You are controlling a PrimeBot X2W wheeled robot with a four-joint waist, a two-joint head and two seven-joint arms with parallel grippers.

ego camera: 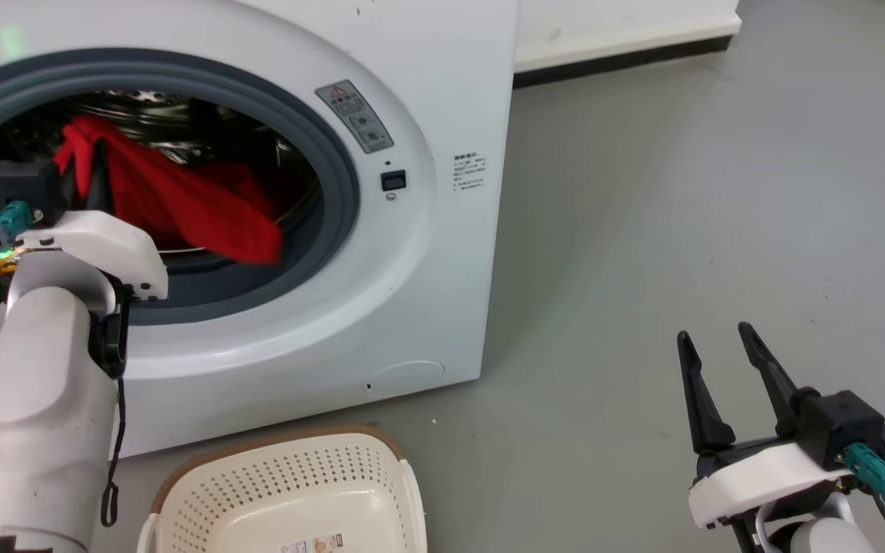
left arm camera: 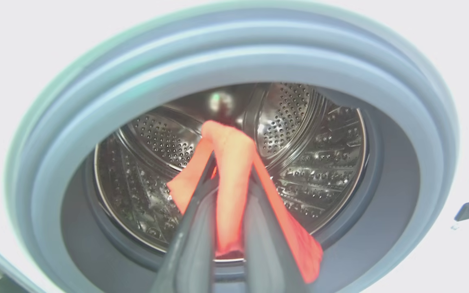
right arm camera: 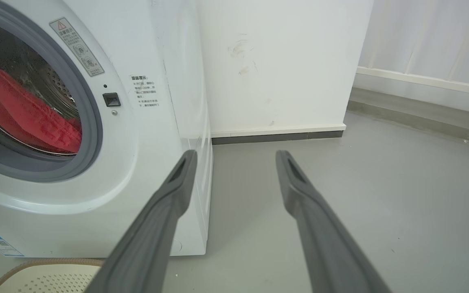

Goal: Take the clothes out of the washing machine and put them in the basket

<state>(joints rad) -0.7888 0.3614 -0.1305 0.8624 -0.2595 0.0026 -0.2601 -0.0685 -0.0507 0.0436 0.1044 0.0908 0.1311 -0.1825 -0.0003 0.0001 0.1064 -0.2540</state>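
One red garment hangs in the mouth of the washer, its upper end lifted and its lower end drooping over the grey ring. The left hand reaches through the ring into the steel drum. Its two fingers stand narrow and pinch a fold of the garment between them, and the cloth spills down on both sides of them. The right hand is held over the grey floor, well to the right of the washer. Its fingers are spread wide with nothing between them. The basket stands on the floor just in front of the washer, below the opening and apart from both hands.
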